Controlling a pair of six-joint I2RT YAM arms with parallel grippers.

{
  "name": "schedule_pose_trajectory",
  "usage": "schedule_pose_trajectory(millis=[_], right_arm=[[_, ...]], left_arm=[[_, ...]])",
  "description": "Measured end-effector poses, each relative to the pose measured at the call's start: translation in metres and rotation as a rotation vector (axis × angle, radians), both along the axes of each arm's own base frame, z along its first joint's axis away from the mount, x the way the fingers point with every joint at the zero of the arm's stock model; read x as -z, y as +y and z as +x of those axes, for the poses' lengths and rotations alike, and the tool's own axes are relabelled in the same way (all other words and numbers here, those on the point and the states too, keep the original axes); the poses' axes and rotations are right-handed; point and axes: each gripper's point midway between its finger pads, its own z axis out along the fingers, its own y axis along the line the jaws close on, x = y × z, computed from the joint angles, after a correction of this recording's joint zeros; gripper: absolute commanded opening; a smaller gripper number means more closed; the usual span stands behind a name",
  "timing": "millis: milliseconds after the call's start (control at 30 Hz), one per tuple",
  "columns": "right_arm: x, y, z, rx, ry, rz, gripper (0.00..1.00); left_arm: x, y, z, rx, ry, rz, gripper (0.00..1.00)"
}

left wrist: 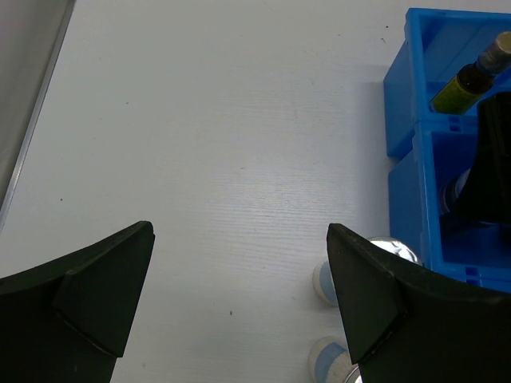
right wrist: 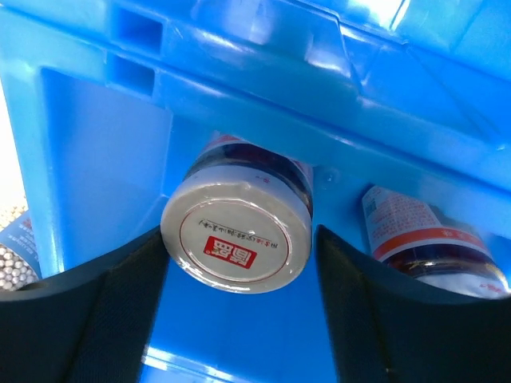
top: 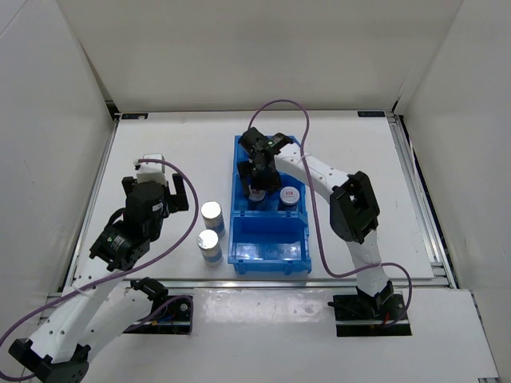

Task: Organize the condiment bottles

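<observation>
Blue bin (top: 269, 268) walls hemming right hand (top: 257, 182), grip on grey bottle (right wrist: 235, 243) unclear, left hand (left wrist: 239, 233) spread wide

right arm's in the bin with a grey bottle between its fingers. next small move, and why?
Probably open the right gripper a little and let go. The grey bottle that its fingers hug at the cap is inside the blue bin's middle compartment, beside the other grey bottle, so it looks placed. Whether it rests on the floor is hidden, so open slowly.
</observation>
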Motion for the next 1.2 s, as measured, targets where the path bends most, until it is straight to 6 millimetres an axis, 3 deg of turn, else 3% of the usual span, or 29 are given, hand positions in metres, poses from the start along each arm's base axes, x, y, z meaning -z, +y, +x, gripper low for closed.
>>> schedule_pose_trajectory(millis=[100,200,267,367,467,533,600,667,800,900,1067,1200], right_arm=[[-0.005,-0.002,-0.002,0.003,0.006,-0.005,0.91],[-0.023,-0.002,-0.001,0.0,-0.02,0.013,0.99],[-0.043,-0.006,-0.004,0.001,-0.046,0.033,1.0],[-0.09,-0.018,-0.013,0.003,-0.112,0.079,1.0],[-0.157,-0.041,-0.026,0.016,-0.244,0.152,1.0],[-0.192,-0.06,-0.036,0.029,-0.33,0.188,1.0],[-0.216,-0.09,-0.054,0.052,-0.403,0.201,1.0],[-0.228,-0.122,-0.072,0.079,-0.455,0.194,1.0],[-0.219,-0.174,-0.095,0.129,-0.48,0.113,1.0],[-0.201,-0.194,-0.105,0.139,-0.459,0.029,1.0],[-0.17,-0.212,-0.11,0.136,-0.417,-0.088,1.0],[-0.157,-0.22,-0.112,0.137,-0.395,-0.144,1.0]], left_arm=[[0.0,0.0,0.0,0.0,0.0,0.0,1.0],[0.0,0.0,0.0,0.0,0.0,0.0,1.0],[0.0,0.0,0.0,0.0,0.001,0.001,1.0],[0.002,-0.001,0.001,0.001,0.007,0.003,1.0],[0.007,-0.008,0.003,0.034,0.03,0.004,1.0],[0.013,-0.017,0.004,0.076,0.057,0.002,1.0],[0.023,-0.03,0.007,0.131,0.099,-0.002,1.0],[0.036,-0.042,0.01,0.182,0.151,0.002,1.0],[0.073,-0.067,0.015,0.274,0.302,0.017,1.0],[0.094,-0.082,0.016,0.331,0.391,0.009,1.0],[0.087,-0.095,0.015,0.395,0.393,-0.025,1.0],[0.088,-0.1,0.012,0.424,0.403,-0.036,1.0]])
